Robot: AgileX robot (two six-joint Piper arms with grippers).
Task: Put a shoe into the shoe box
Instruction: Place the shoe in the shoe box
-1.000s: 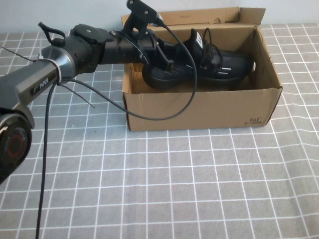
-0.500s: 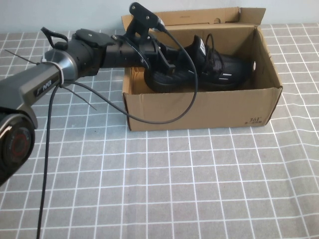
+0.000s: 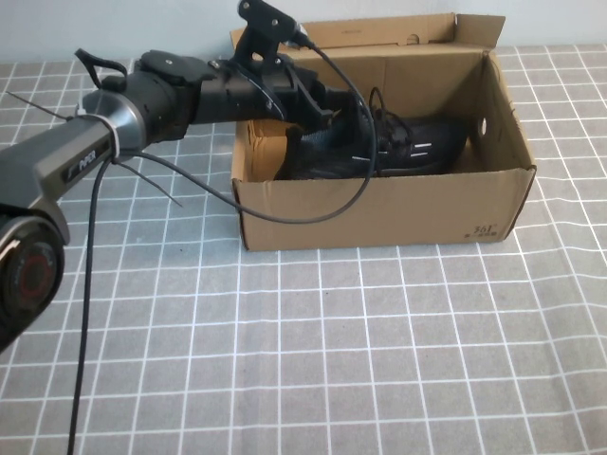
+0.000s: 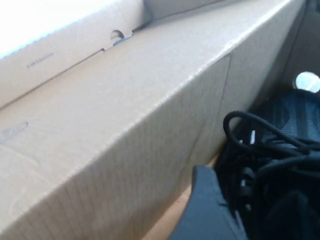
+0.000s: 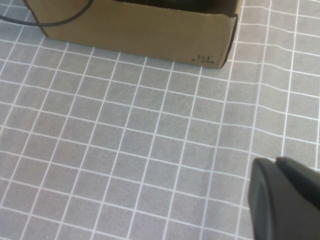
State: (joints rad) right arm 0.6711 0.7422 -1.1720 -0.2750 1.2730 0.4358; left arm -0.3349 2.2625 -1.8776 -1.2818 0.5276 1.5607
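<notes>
High view: left end effector (image 3: 318, 112) releases the shoe's (image 3: 398, 142) soft heel inside the box (image 3: 379, 213); right end effector (image 5: 287, 200) is out of view, jaws shut.

Shoe (image 3: 398, 144) now sits lower in the shoe box (image 3: 379, 213), resting on the floor rather than lifted and tilted as a second ago. Left gripper (image 3: 318, 104) has stayed in place and opened its jaws. Its cable (image 3: 285, 220) hangs over the box's front wall.
</notes>
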